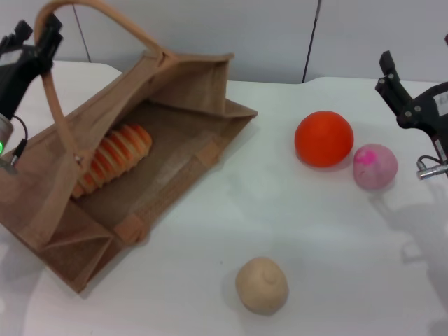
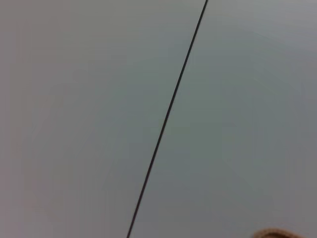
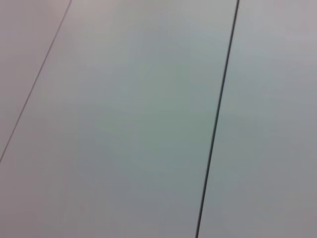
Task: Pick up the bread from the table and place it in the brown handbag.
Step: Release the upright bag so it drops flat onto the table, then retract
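Left gripper [image 1: 31,35]: hanging at the far left edge of the head view, its dark fingers parting at the looped strap handle [image 1: 105,10] of the brown handbag [image 1: 161,175] with the bag's mouth agape.
Right gripper [image 1: 393,82]: hovering raised at the far right, above the table [image 1: 336,245] and beyond the pink ball [image 1: 375,166]; fingers spread apart, carrying nothing.
Bread [image 1: 112,159]: lying inside the handbag, deep on the lower wall toward the left side, no longer on the tabletop.
Step in hand: judging by how things lie, the placing is looking finished; only letting go of the handle and pulling both arms clear is remaining.
Next move: the left fingers are needing to finish parting and let the strap drop gently, so the bag is not tipping and the loaf is not rolling toward the open mouth.
Edges: the handbag is sprawling across the left of the table, its near corner sitting close to the front edge; the table's back edge is running just behind the bag.
Open room: a wide bare stretch is lying between the bag and the orange ball [image 1: 323,138]; the beige bun [image 1: 261,284] is sitting alone near the front, well apart from everything.
Wrist views: both are showing only blank wall panels with a seam, save for a bit of the tan strap in the left one's lower right corner.
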Tool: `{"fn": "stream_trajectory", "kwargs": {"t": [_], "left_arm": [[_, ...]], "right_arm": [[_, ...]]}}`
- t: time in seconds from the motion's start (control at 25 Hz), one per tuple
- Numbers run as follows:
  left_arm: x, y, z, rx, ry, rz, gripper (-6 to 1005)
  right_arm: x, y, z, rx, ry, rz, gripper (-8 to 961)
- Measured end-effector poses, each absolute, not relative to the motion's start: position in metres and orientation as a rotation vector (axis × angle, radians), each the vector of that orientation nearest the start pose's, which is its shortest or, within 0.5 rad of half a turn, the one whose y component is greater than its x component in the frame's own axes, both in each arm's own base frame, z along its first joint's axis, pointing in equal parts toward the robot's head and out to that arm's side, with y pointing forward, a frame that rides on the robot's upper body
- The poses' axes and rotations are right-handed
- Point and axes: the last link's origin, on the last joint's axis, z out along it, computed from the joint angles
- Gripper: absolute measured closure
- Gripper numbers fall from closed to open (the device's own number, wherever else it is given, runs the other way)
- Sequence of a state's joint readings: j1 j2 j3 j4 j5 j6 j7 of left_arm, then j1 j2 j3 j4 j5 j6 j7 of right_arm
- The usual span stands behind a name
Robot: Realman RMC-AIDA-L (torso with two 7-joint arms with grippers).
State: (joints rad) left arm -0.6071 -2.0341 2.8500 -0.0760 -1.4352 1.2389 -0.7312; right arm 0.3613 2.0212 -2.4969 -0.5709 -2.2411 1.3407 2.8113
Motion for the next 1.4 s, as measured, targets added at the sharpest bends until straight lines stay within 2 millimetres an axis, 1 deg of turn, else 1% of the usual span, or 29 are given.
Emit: {"fn": "stream_trajectory", "kwargs": {"t": [0.04, 0.16, 0.36, 0.72, 0.8, 0.92, 1.24, 1.4], "left_arm": [[-0.319, 0.378, 0.044, -1.497, -0.737, -1.033, 524], [-0.319, 0.38, 0.033, -1.506, -0.719, -0.952, 314], [-0.323, 0.38, 0.026, -1.441, -0.684, -0.843, 121], [-0.325, 0.375, 0.021, -1.39, -0.586, -0.685, 122], [-0.325, 0.373, 0.018, -1.406, -0.577, -0.674, 122], [-0.315, 0.369, 0.01, -1.476, -0.519, -0.695, 122], [-0.288, 0.362, -0.004, -1.589, -0.345, -0.743, 122], [-0.279, 0.361, -0.011, -1.647, -0.297, -0.759, 123]], "right_arm": [[0.234, 0.314, -0.027, -1.614, 0.048, 0.835, 43], [0.235, 0.314, -0.026, -1.612, 0.049, 0.834, 43], [0.236, 0.314, -0.026, -1.612, 0.049, 0.832, 43], [0.239, 0.313, -0.026, -1.615, 0.047, 0.82, 43], [0.239, 0.313, -0.026, -1.615, 0.047, 0.82, 43], [0.239, 0.314, -0.026, -1.616, 0.047, 0.818, 43], [0.237, 0.316, -0.027, -1.625, 0.043, 0.819, 43], [0.237, 0.316, -0.027, -1.626, 0.043, 0.819, 43]]}}
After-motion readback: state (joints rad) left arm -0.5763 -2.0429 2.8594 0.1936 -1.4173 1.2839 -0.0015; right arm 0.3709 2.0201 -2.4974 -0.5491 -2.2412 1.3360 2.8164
